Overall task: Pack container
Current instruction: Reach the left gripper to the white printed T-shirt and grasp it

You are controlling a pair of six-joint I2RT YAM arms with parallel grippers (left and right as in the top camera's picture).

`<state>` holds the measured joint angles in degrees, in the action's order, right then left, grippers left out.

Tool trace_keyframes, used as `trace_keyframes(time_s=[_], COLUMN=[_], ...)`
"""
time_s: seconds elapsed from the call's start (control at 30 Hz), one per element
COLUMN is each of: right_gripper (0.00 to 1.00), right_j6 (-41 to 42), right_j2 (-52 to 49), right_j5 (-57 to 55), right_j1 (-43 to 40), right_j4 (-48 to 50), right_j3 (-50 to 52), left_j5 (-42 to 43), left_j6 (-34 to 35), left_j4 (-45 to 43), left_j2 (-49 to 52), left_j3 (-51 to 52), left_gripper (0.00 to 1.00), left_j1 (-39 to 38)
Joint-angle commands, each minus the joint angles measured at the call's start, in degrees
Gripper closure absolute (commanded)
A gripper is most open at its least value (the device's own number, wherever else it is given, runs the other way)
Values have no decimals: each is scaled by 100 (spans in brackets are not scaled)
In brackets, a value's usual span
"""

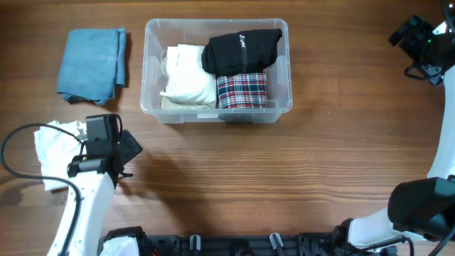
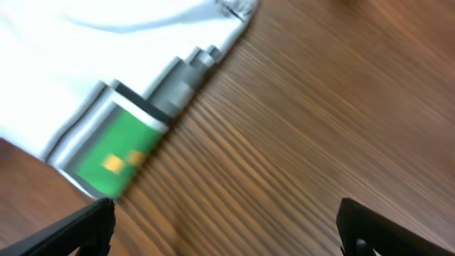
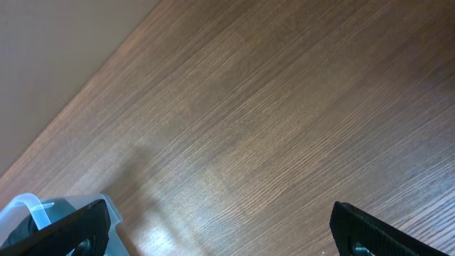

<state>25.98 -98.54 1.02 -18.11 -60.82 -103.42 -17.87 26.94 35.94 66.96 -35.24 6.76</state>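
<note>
A: Left gripper (image 2: 226, 227) spread wide, empty, just beside white garment (image 1: 55, 153).
B: Right gripper (image 3: 220, 229)?
A: Spread too, empty, far right; container (image 1: 147, 71) top-centre, folded clothes (image 1: 188, 82) already inside.
B: Step?
A: Prob. fetching white garment. Next: shift over it, drop, pinch a fold, carry to container w/o snagging rim.

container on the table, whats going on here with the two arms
The clear container already holds a cream garment, a black garment and a plaid garment. The left gripper is open and empty beside a white garment lying on the table, probably next to be packed. A folded blue cloth lies left of the container. The right gripper is open, off to the far right, holding nothing.
</note>
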Motion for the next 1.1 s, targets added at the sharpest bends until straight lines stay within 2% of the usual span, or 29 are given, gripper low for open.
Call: trace_keyframes(time_s=[0.0,0.07,0.23,0.53,0.73,0.87,1.07], right_gripper=[0,0,0,0,0,0,0], right_j6=[107,107,105,105,107,107,105], right_j2=[-35,-35,-35,-35,-35,-35,-35], right_j5=[-94,-96,-94,-96,-96,-94,-94], right_j1=[9,9,9,9,9,9,9], right_j4=[17,17,17,17,17,17,17], right_j3=[33,33,33,33,33,33,33], left_j5=[-1309,-1600,-1631,-1113,-942,-260,-245], left_j6=[28,-247,-719,-726,-730,-1624,-1775], left_j4=[-431,-723,-903,-1331,-1528,-1786,-1963], left_j2=[452,695,1202,1628,1906,2081,2081], left_j3=[-87,-87,-87,-87,-87,-87,-87], left_gripper=[0,0,0,0,1,1,2], left_j1=[28,28,380,1259,1318,1296,1279])
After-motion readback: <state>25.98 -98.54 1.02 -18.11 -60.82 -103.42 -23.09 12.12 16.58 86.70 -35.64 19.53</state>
